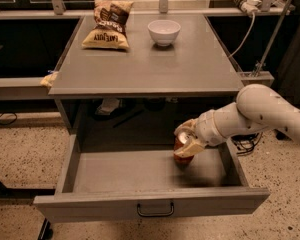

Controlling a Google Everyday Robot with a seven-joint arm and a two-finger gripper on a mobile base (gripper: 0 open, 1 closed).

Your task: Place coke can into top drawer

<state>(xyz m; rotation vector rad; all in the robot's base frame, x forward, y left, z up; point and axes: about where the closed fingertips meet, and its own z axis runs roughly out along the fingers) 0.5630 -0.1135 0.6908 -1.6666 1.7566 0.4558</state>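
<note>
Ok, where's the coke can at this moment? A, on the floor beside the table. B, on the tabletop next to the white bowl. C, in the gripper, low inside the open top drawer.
C: the gripper has its fingers closed around the coke can, holding it low in the right part of the open top drawer.
</note>
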